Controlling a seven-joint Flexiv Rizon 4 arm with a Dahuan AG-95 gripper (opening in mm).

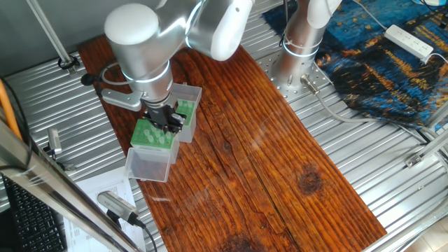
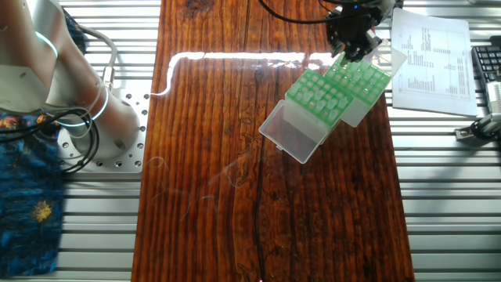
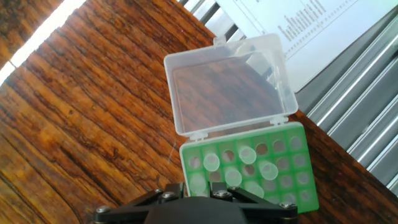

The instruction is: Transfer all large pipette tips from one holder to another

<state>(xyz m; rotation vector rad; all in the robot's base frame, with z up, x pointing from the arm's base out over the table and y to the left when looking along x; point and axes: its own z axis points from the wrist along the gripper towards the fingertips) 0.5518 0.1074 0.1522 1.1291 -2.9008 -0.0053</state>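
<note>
In the hand view a green rack (image 3: pixel 300 182) lies right under my gripper, with several large pipette tips (image 3: pixel 247 155) standing in its holes as pale round tops. Its clear lid (image 3: pixel 227 81) lies open on the far side. One fixed view shows my gripper (image 1: pixel 168 120) low between the green rack (image 1: pixel 150 134) and a second clear holder (image 1: pixel 187 103). In the other fixed view my gripper (image 2: pixel 354 48) hangs over the far edge of two green racks (image 2: pixel 317 92) set side by side. The jaws stand at least partly open, but the fingertips are hidden, so I cannot tell how far.
The holders sit on a dark wooden board (image 1: pixel 280 175) over a ribbed metal table. A printed sheet (image 2: pixel 430 59) lies beside them, with a keyboard (image 2: pixel 489 70) further out. The arm's base (image 1: pixel 297 56) stands at the board's edge, beside a patterned blue cloth (image 1: pixel 378 63).
</note>
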